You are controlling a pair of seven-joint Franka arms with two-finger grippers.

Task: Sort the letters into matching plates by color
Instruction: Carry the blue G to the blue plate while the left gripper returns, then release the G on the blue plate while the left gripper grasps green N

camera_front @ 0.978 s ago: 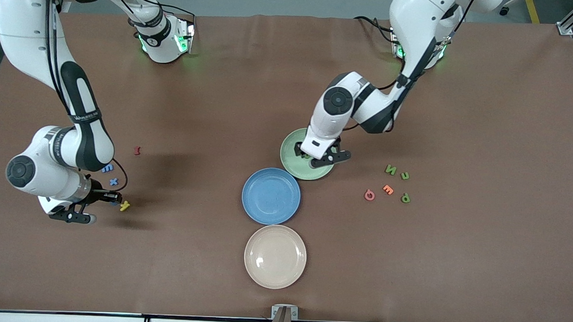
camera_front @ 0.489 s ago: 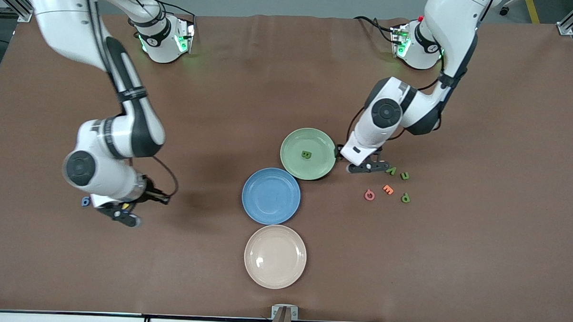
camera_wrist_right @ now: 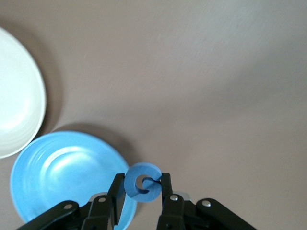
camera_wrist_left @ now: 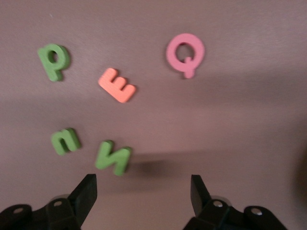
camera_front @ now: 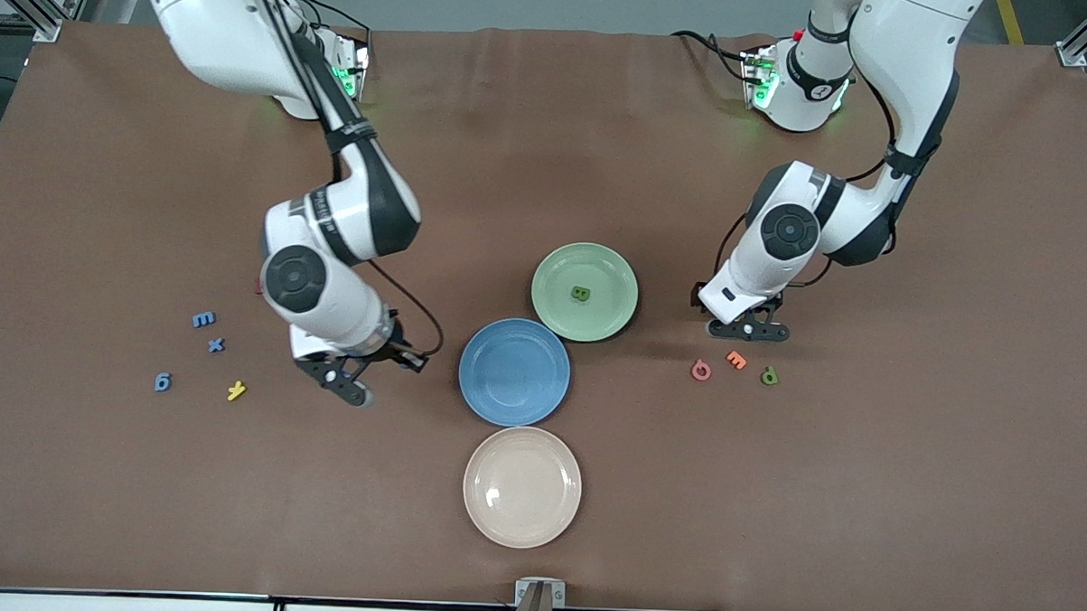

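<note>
Table (camera_front: 907, 499), brown mat, both arms working. Three plates in a row mid-table: green plate (camera_front: 610, 270) farthest from the front camera with one green letter B (camera_front: 581, 294) already in it, blue plate (camera_front: 514, 373) next and bare, cream plate (camera_front: 522, 487) nearest, not part of the sort.

Right gripper (camera_wrist_right: 142, 189) is clamped on a blue letter G (camera_wrist_right: 142, 180), in the air over bare table just beside the blue plate's rim. Step in hand, I'd say: carry to blue. Next: move over the plate's middle, then release.

Left gripper (camera_wrist_left: 144, 191) has fingers apart, nothing held, over the green N (camera_wrist_left: 113, 157). Likely next pick; needs centring and descent.

Green n (camera_wrist_left: 64, 141) sits close beside N, risk of nudging it. Orange E (camera_wrist_left: 118, 86), pink Q (camera_wrist_left: 185, 53) are distractors; green P (camera_wrist_left: 53, 60) waits. Blue m (camera_front: 203, 319), x (camera_front: 216, 345), 6 (camera_front: 163, 382) remain near yellow letter (camera_front: 236, 390).
</note>
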